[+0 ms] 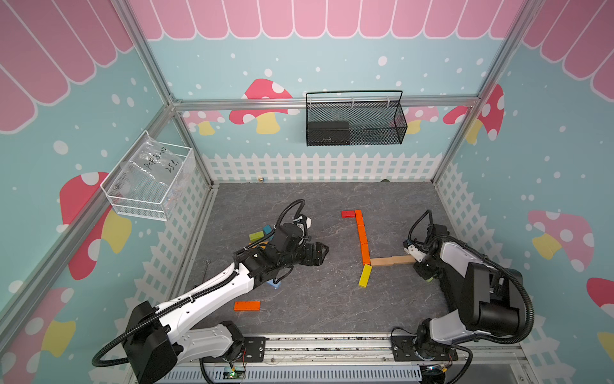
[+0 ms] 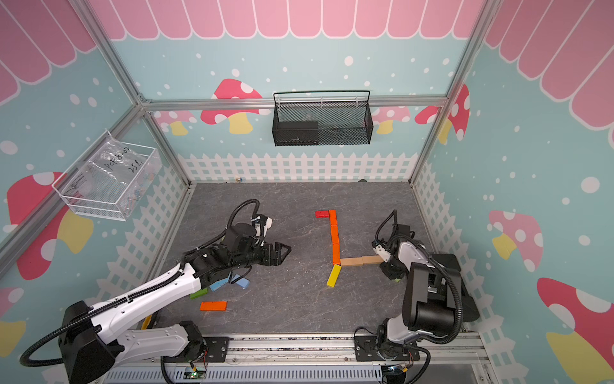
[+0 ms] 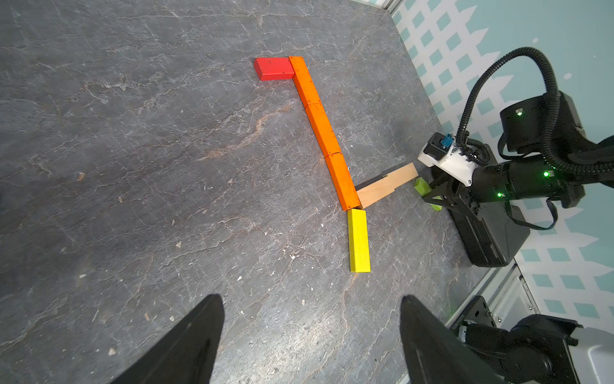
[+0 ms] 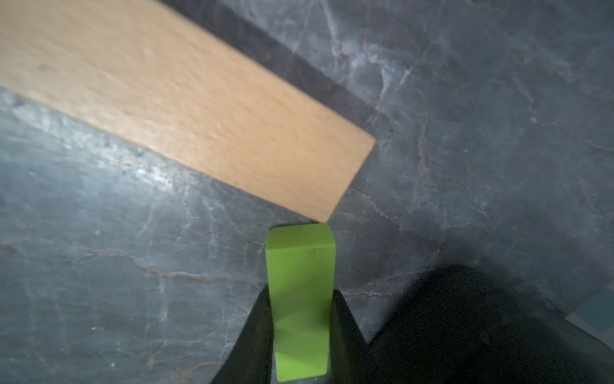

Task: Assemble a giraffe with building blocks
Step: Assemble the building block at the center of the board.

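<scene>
Blocks (image 2: 241, 283) lie loose toward surface's (image 1: 315, 299) left edge, under left arm; spare orange bar (image 1: 247, 306) near front edge. Left tool (image 1: 321, 252) apart, empty. Mid-surface: red block (image 1: 348, 213), orange column (image 1: 362, 237), yellow bar (image 1: 365, 276), tan bars (image 1: 392, 260) joined. Right tool (image 4: 300, 292) clamped on green block (image 4: 299, 256), just beside tan end.

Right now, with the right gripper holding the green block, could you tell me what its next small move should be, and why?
Probably ease the green block against the free end of the tan bar. The right gripper is shut on it, its tip just short of that end, and the yellow block makes a leg at the other end.
</scene>
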